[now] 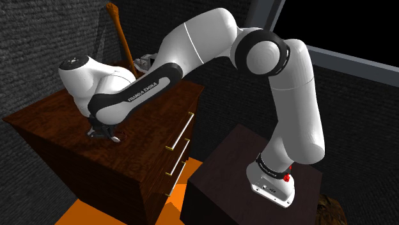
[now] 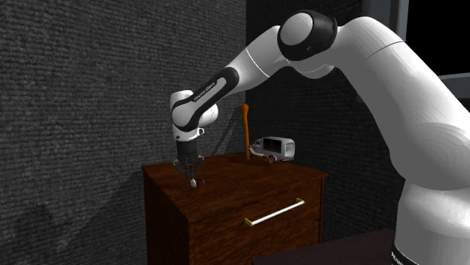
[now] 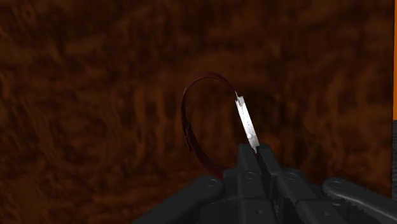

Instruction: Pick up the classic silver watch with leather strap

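Wrist view: the watch [image 3: 245,121] is seen up close. It has a thin silver face seen from the side and a dark red strap bent in a loop. The black gripper [image 3: 257,153] is pinched tight on the bottom end of the silver face. Behind the watch is the brown wood top of the dresser [image 3: 95,95].

The second exterior view shows the watch [image 2: 195,181] as a small thing under the gripper [image 2: 193,167], just over the dresser [image 2: 248,181] top. I cannot tell if it touches the wood. This view also shows a toy van [image 2: 273,148] and an orange stick [image 2: 247,129] at the back of the dresser, well apart from the watch.

In the shoulder view the arm hides most of the van. The gripper [image 1: 102,132] hangs over the dresser [image 1: 45,118] top, in from its edges, with bare wood all around it. The drawer side of the dresser faces the stand [image 1: 224,179].
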You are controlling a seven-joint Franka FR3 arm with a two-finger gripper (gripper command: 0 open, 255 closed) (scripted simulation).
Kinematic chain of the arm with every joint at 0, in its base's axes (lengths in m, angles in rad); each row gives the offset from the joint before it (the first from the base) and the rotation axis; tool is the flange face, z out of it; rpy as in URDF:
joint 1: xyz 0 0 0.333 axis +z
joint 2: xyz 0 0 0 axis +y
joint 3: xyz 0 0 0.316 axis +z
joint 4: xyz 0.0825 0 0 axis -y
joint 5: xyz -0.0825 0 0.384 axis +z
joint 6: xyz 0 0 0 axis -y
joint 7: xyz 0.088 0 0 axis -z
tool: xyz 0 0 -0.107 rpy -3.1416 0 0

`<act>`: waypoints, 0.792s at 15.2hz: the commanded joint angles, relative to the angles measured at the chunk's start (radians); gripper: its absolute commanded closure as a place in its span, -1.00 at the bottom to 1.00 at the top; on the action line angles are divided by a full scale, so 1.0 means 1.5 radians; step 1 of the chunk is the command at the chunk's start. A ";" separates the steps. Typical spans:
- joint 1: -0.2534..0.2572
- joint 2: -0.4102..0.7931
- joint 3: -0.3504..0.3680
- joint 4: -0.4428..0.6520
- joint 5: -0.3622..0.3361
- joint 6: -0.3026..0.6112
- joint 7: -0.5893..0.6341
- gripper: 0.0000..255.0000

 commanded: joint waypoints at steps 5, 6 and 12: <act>-0.004 -0.025 0.008 0.014 0.013 -0.037 -0.011 1.00; -0.004 -0.029 0.009 0.016 0.015 -0.044 -0.013 1.00; -0.007 -0.052 0.016 0.036 0.027 -0.084 -0.024 1.00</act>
